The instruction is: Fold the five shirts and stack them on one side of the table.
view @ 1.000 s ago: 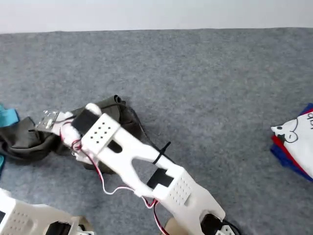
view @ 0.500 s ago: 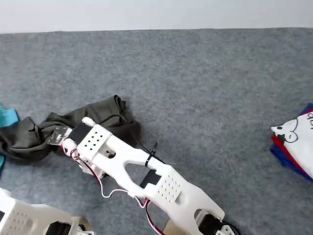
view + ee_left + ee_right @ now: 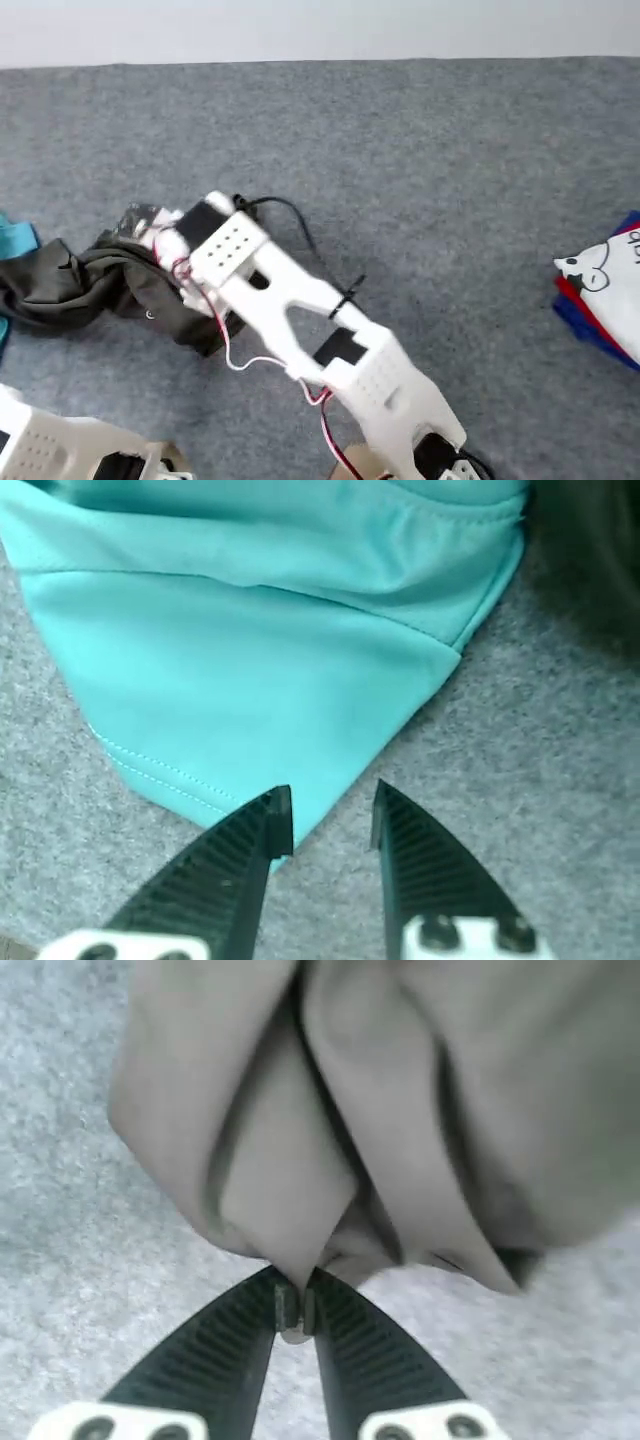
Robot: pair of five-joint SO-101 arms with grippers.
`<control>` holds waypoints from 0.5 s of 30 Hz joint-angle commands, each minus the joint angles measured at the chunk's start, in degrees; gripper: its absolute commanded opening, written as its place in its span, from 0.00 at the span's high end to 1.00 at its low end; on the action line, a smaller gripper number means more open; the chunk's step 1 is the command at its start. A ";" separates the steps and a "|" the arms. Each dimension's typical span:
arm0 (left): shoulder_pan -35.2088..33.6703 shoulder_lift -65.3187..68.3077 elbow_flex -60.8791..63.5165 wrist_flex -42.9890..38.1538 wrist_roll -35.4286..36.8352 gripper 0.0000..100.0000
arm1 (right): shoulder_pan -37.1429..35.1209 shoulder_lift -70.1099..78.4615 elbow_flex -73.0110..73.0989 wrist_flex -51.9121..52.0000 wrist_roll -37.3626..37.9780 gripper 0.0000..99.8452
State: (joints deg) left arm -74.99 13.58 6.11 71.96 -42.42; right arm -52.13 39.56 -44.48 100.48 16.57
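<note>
A crumpled dark olive shirt (image 3: pixel 70 285) lies at the left of the grey table. My right gripper (image 3: pixel 292 1310) is shut on a fold of that olive shirt (image 3: pixel 330 1140), and the cloth hangs bunched from the fingertips. In the high view the right arm (image 3: pixel 290 310) stretches from the front edge to the shirt, its gripper (image 3: pixel 140 222) at the shirt's right side. A teal shirt (image 3: pixel 260 630) lies flat under my left gripper (image 3: pixel 328 815), which is open just above the teal hem corner, holding nothing. A sliver of the teal shirt (image 3: pixel 14 238) shows at the left edge.
A stack of folded shirts (image 3: pixel 608 290), white on top of red and blue, sits at the right edge. The left arm's base (image 3: pixel 60 445) stands at the front left corner. Bare grey carpet (image 3: pixel 430 170) covers the middle and back.
The right arm has moved slightly right and its gripper has shut on the olive shirt's fold. The left arm's base has not moved.
</note>
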 commanded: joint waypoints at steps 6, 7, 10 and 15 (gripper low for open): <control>0.44 -1.14 -1.19 1.32 -0.18 0.86 | 11.47 -9.89 4.13 2.24 9.49 0.99; 0.44 -1.14 -1.63 2.29 -0.18 0.86 | 13.32 -9.80 4.13 1.89 10.99 0.99; 0.44 -1.14 -2.77 3.52 -0.18 0.86 | 18.42 -8.66 3.96 -0.31 14.33 0.99; 0.44 -1.14 -3.12 3.52 -0.18 0.86 | 20.44 -6.81 3.96 -2.33 15.12 0.99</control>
State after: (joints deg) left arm -74.99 13.58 5.14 74.86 -42.42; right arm -32.53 34.11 -40.00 99.08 30.90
